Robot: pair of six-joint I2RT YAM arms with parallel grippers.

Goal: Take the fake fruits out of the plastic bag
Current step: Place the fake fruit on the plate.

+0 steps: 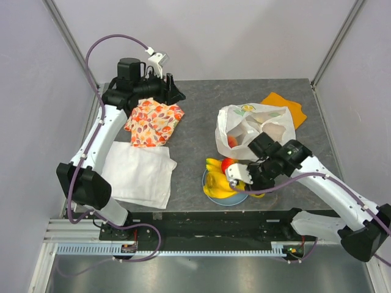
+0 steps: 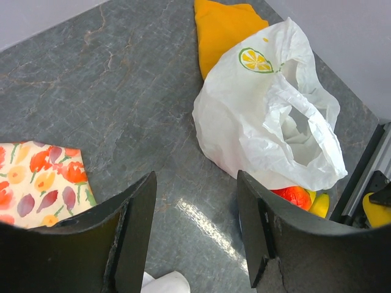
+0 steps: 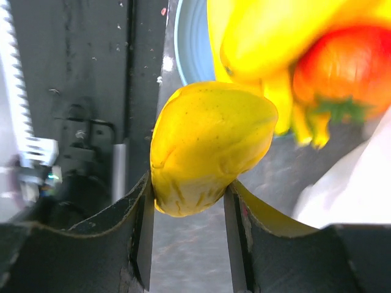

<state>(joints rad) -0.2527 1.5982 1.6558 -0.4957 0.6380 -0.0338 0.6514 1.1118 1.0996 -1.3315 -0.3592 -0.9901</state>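
Note:
The white plastic bag (image 1: 253, 125) lies crumpled right of centre, and something red-orange (image 1: 232, 141) shows through its near side. In front of it a light-blue plate (image 1: 211, 192) carries yellow bananas (image 1: 217, 177) and a red round fruit (image 1: 229, 163). My right gripper (image 1: 241, 177) hovers at the plate's right edge. Its wrist view has a yellow fruit (image 3: 208, 143) wedged between both fingers, with the gripper (image 3: 188, 207) shut on it, the bananas (image 3: 275, 36) and red fruit (image 3: 348, 67) just beyond. My left gripper (image 2: 195, 226) is open and empty at the far left, facing the bag (image 2: 256, 116).
An orange floral cloth (image 1: 154, 122) lies under the left arm, with a flat white cloth (image 1: 137, 174) nearer the front. A plain orange cloth (image 1: 290, 104) sits behind the bag. The black base rail (image 1: 214, 223) runs along the near table edge.

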